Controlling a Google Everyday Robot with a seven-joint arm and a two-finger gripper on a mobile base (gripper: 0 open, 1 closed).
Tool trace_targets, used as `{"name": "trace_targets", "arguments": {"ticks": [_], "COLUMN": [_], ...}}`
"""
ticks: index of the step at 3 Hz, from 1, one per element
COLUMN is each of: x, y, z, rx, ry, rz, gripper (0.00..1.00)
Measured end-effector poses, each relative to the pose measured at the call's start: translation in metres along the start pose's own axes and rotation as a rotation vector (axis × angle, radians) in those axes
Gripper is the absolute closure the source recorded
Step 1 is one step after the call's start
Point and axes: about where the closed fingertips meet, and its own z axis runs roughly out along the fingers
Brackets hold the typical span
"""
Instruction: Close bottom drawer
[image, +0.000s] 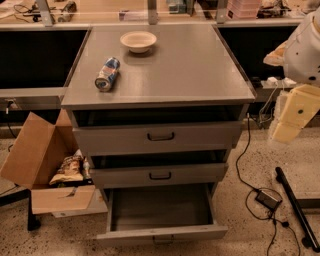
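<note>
In the camera view, a grey three-drawer cabinet (232, 150) is being seen from above and in front. The bottom drawer (162, 233) is being shown pulled well out toward the camera. Its plain grey tray is lying open to view, and its small dark handle (163, 240) is sitting at the centre of the slim front panel, right at the lower edge of the picture. Above it, the middle drawer (160, 176) and the top drawer (160, 137) are being held slightly out, with a dark gap showing over each.

On the counter (190, 70), a pale bowl (138, 41) is sitting near the back edge. A blue-and-white can (107, 74) is lying on its side toward the front left corner, well apart from the bowl.

The tool (287, 125) is being held at the right edge of the picture, beside the cabinet and well apart from the bottom drawer. It is spread open.

To the cabinet's left, an open cardboard box (30, 155) is being shown on the floor with snack bags (67, 171) at its mouth. To the right, a black cable with a power adapter (268, 199) is lying on the speckled floor.
</note>
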Motion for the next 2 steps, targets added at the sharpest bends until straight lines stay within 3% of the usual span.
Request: {"name": "trace_targets", "arguments": {"ticks": [1, 2], "x": [0.0, 0.005], "y": [0.0, 0.006], "z": [0.001, 0.039], "rx": [0.006, -0.023], "ry": [-0.008, -0.001], "rz": [-0.008, -0.04], "gripper": [0.0, 0.0]}}
